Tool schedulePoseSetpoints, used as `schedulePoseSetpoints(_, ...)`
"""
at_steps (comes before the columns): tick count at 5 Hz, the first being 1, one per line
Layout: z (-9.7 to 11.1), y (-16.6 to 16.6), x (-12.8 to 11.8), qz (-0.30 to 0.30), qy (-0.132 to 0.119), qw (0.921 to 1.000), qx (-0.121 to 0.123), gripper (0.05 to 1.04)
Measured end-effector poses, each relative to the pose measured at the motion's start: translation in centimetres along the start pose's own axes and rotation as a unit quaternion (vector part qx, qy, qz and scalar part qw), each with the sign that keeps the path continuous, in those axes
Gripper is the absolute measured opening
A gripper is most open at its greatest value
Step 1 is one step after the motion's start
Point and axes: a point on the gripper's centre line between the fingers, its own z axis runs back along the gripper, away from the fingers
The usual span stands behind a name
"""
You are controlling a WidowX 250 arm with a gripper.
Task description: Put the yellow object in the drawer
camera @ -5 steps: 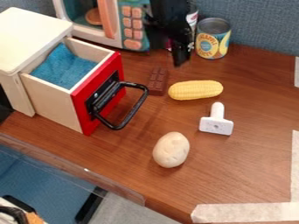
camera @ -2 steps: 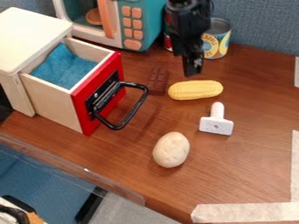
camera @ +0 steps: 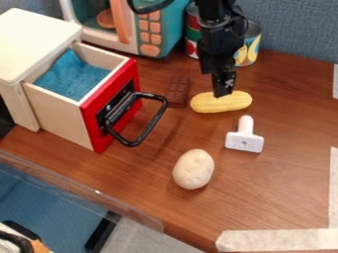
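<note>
Lowered the hand (camera: 224,92) since the earlier frame, to or just above the yellow corn (camera: 210,103); could not tell whether spread or pressed together. Noted corn unlifted on the surface (camera: 277,183), just beside the chocolate bar (camera: 178,92). Found drawer (camera: 58,114) already open; judged grasp, carry and release left.

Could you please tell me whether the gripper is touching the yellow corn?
Cannot tell. In the camera view, the gripper overlaps the upper edge of the yellow corn, but this slanted angle does not settle whether they meet or a gap remains.
</note>
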Motion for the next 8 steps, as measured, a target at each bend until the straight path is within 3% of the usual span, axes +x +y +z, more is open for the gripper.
schedulePoseSetpoints(2,-2.8,-0.7,-0.3,0.001,0.021,0.9997,-0.011,1.001)
schedulePoseSetpoints(3,-3.8,-0.7,-0.6,0.010,0.029,0.9995,-0.010,0.954)
schedulePoseSetpoints(4,-3.9,-0.9,-1.1,0.053,0.016,0.9983,0.017,0.688)
schedulePoseSetpoints(5,-2.3,-1.6,-1.7,0.080,-0.001,0.9965,0.023,0.651)
schedulePoseSetpoints(6,4.0,-0.5,-3.1,0.164,-0.072,0.9813,0.072,0.651)
schedulePoseSetpoints(7,8.2,-0.4,-5.7,0.254,-0.128,0.9539,0.096,0.651)
schedulePoseSetpoints(8,11.1,-0.2,-9.2,0.342,-0.142,0.9221,0.114,0.651)
